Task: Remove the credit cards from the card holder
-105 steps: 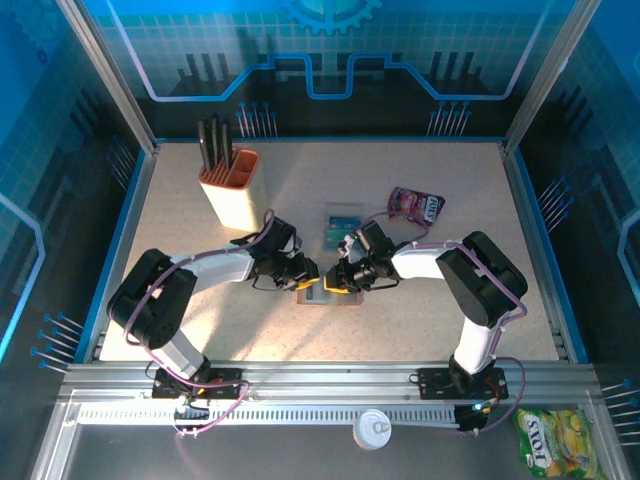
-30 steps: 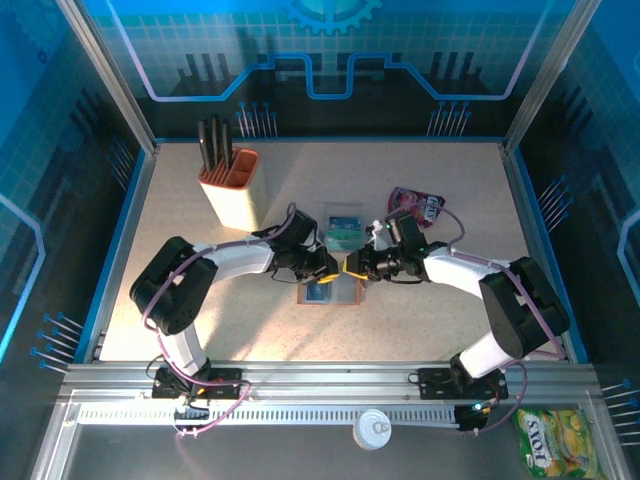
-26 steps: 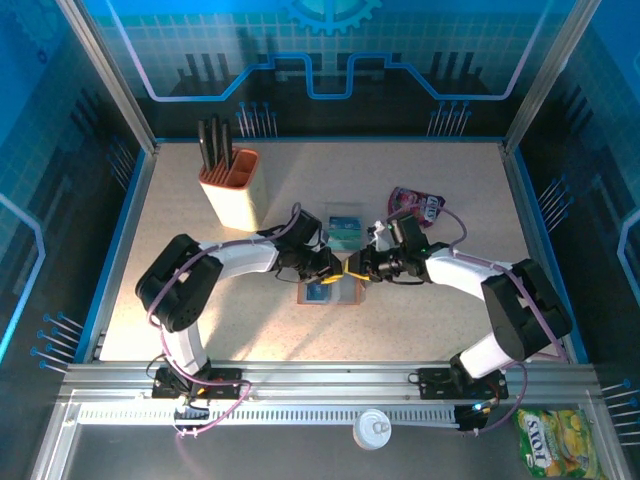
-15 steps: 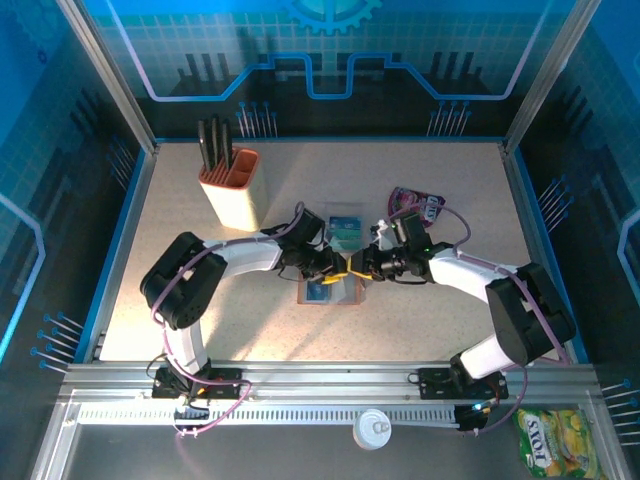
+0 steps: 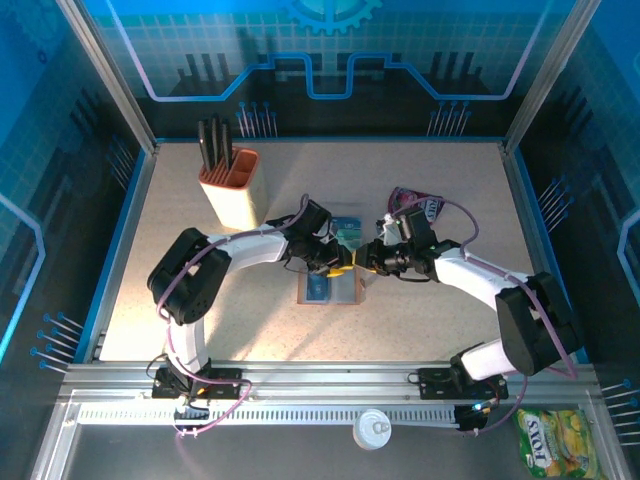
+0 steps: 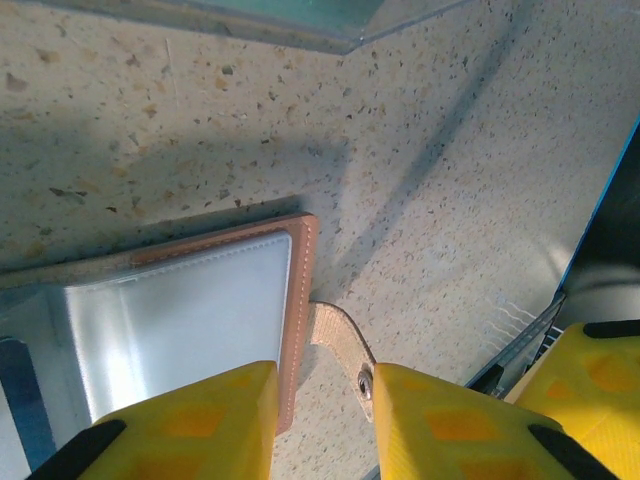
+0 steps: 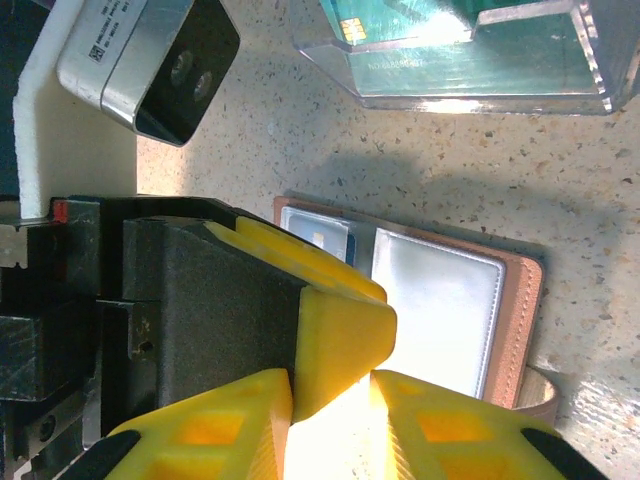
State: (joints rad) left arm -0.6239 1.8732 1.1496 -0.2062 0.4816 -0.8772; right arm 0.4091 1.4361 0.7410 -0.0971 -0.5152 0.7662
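The card holder [image 5: 345, 293] lies open and flat on the table, brown-edged with shiny grey pockets [image 6: 190, 315] [image 7: 440, 300]. A blue credit card [image 7: 315, 232] sits in its left pocket. More teal credit cards [image 7: 400, 25] lie in a clear case just behind it. My left gripper [image 5: 340, 262] [image 6: 325, 400] hovers over the holder's right edge and its snap strap [image 6: 345, 345], open and holding nothing. My right gripper [image 5: 364, 264] [image 7: 330, 410] faces it tip to tip. Its jaws are slightly apart, with bright glare in the gap, and the left gripper's fingertip [image 7: 340, 320] is at their mouth.
The clear case [image 5: 345, 228] lies right behind the grippers. A purple-pink snack pouch [image 5: 420, 207] is at the back right. An orange-and-cream knife block [image 5: 230, 185] stands at the back left. Blue walls [image 5: 140, 180] fence the table.
The left gripper's jaws have stayed part open. Both grippers have drifted slightly toward the back, staying tip to tip above the holder's far edge. The holder has not moved.
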